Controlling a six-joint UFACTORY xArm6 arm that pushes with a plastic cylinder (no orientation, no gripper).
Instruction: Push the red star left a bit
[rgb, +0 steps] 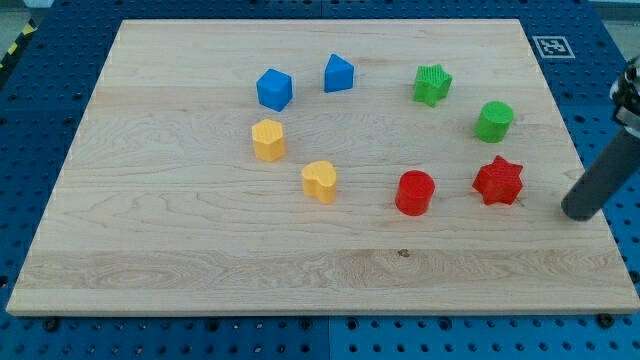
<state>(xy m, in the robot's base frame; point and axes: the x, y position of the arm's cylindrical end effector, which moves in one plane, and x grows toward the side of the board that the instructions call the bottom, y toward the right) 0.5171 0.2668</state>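
Observation:
The red star (497, 181) lies on the wooden board (180, 240) at the view's right. My tip (577, 213) rests on the board to the right of the star and slightly below it, a clear gap apart. A red cylinder (414, 192) stands just left of the star. A green cylinder (493, 121) stands above the star.
A green star (432, 84) is at the upper right. A blue cube (274, 89) and a blue triangular block (338, 73) are at the top middle. A yellow hexagon-like block (268, 139) and a yellow heart (319, 181) are left of centre. The board's right edge lies near my tip.

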